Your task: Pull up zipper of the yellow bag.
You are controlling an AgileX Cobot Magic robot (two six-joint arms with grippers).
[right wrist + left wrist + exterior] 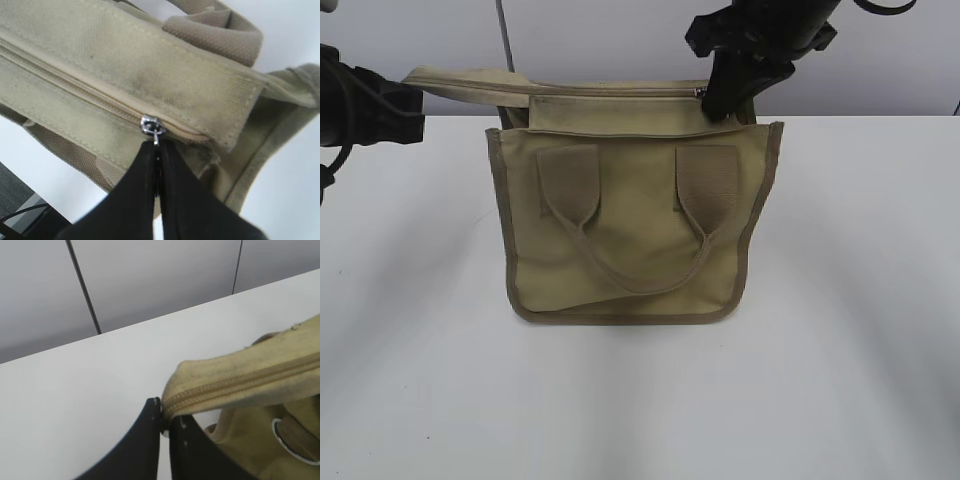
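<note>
The yellow bag (630,230) stands on the white table, its one webbing handle on the front face. The zipper (610,92) runs along the top panel; it also shows in the right wrist view (85,90) and the left wrist view (240,382). My right gripper (157,146) is shut on the small silver zipper pull (151,126), near the right end of the top panel (705,95). My left gripper (164,415) is shut on the left end tip of the zipper panel (172,395), holding it out to the left of the bag.
The white table (860,330) lies all round the bag. A grey wall with a dark vertical seam (82,287) stands behind. The pale edge of the handle shows on the front of the bag in the left wrist view.
</note>
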